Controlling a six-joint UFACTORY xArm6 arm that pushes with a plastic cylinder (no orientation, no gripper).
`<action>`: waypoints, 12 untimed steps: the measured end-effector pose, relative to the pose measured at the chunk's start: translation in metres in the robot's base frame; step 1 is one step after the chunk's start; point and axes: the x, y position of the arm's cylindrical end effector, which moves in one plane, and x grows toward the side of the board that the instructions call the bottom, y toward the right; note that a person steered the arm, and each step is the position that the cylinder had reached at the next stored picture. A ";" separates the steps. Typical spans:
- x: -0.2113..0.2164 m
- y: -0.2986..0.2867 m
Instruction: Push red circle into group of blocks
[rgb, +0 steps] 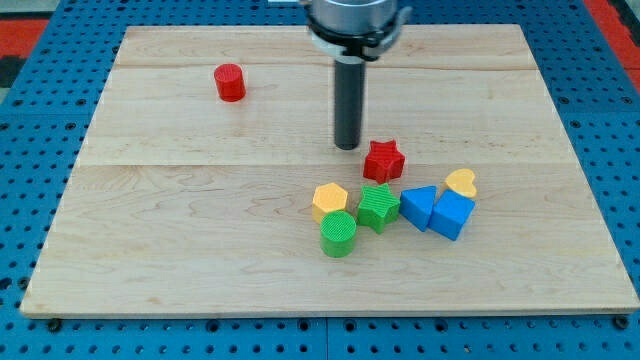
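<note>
The red circle (230, 82) stands alone near the view's top left of the wooden board (200, 230). The group of blocks lies right of centre: a red star (384, 160), a yellow hexagon (330, 200), a green star (378, 206), a green circle (338, 234), a blue triangle (418, 206), a blue cube (452, 214) and a yellow heart (461, 183). My tip (347, 146) rests on the board just left of the red star, far to the right of and below the red circle.
The board lies on a blue perforated table (40, 200). The arm's round mount (355, 22) hangs over the board's top edge, above the rod.
</note>
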 end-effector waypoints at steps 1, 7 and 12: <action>0.030 0.027; -0.132 -0.156; -0.034 -0.025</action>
